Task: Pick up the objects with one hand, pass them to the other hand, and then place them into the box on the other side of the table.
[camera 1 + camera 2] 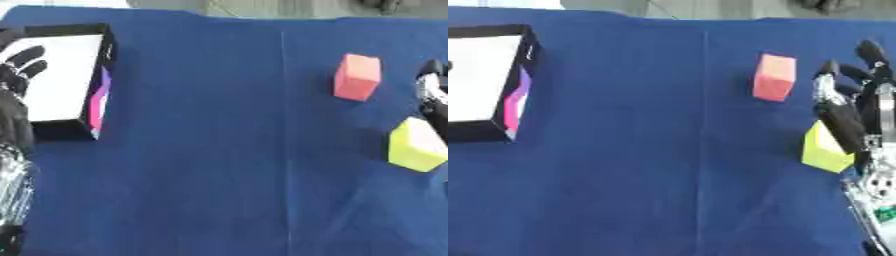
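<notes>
Blue cloth (219, 150), two blocks still out.
Right hand (852, 107), fingers spread, is raised above the yellow block (826, 147). Left hand (17, 75) rests open over the box (83, 131).

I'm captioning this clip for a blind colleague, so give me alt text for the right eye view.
The robot's right hand, fingers straight, sits at the right edge of a blue-covered table above a yellow block. A pink block stands just left of the hand, and an open box with a white floor lies at the far left.

matt blue cloth (219, 150) on table.
</notes>
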`<state>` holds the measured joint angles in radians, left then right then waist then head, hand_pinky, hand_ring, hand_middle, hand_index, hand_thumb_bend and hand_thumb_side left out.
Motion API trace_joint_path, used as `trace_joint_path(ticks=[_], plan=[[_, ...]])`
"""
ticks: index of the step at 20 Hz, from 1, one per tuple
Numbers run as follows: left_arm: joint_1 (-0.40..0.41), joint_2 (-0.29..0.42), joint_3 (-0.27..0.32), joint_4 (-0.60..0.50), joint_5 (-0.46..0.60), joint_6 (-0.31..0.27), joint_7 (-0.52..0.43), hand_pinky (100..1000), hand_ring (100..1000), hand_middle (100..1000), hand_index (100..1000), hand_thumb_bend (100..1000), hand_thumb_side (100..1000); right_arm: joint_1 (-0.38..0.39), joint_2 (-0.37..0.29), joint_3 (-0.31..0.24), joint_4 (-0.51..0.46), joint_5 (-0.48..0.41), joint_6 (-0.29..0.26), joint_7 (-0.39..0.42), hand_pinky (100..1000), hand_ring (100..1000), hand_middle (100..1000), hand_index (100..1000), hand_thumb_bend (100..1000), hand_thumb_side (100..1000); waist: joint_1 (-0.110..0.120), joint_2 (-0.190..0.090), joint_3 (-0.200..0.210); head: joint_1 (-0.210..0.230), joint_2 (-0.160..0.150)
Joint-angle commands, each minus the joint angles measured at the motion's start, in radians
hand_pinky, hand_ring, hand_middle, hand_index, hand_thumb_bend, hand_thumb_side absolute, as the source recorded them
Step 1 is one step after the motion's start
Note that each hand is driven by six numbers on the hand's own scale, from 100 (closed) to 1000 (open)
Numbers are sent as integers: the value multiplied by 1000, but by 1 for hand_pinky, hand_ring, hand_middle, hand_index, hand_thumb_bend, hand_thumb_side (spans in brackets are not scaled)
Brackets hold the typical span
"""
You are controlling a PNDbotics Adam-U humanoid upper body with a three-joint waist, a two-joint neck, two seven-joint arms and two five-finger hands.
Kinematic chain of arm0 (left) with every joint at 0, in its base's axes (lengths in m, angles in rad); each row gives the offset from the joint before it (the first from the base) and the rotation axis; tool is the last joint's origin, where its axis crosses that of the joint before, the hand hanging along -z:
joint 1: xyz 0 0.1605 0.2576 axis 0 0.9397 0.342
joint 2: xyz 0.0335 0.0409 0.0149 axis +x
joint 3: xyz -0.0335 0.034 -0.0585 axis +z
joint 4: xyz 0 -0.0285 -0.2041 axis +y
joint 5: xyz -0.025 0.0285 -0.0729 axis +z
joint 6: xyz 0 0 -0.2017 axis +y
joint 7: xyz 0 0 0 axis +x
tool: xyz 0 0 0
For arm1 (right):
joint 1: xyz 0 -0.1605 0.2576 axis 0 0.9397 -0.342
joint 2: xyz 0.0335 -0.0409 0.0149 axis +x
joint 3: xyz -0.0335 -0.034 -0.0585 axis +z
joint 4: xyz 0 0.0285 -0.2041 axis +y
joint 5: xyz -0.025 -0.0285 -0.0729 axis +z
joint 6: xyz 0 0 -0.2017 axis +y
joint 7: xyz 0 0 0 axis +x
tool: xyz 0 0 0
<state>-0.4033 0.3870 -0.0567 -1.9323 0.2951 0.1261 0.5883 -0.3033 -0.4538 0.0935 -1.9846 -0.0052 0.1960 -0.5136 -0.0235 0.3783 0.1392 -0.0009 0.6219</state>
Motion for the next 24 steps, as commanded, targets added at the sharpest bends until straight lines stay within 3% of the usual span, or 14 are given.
trace_joint_path(ticks=[1, 7, 12, 17, 24], plan=[[-9, 19, 6, -13, -2, -1, 0, 788, 715, 771, 913, 229, 909, -8, -26, -8, -15, -2, -2, -1, 807, 879, 951, 968, 100, 493, 3, -23, 1, 5, -9], [-9, 19, 6, -13, -2, -1, 1, 789, 715, 771, 913, 229, 908, -8, -26, -8, -15, -3, -2, -1, 807, 879, 952, 968, 100, 492, 3, -24, 2, 0, -7], [-6, 20, 5, -12, 0, -1, 0, 789, 715, 771, 913, 230, 909, -17, -49, -18, -15, -13, 1, 3, 811, 888, 958, 972, 100, 470, -1, -31, 6, -44, 5], [5, 37, 6, -7, -3, -1, 0, 788, 715, 771, 913, 230, 907, -11, -160, -27, -15, -24, 20, 55, 828, 915, 983, 992, 100, 489, -18, -47, -7, -99, 21], [22, 62, 7, -2, -10, 1, 2, 788, 714, 771, 913, 228, 911, 17, -328, 25, -15, 10, 114, 158, 856, 951, 1000, 998, 100, 469, -39, -54, -25, -100, 21]])
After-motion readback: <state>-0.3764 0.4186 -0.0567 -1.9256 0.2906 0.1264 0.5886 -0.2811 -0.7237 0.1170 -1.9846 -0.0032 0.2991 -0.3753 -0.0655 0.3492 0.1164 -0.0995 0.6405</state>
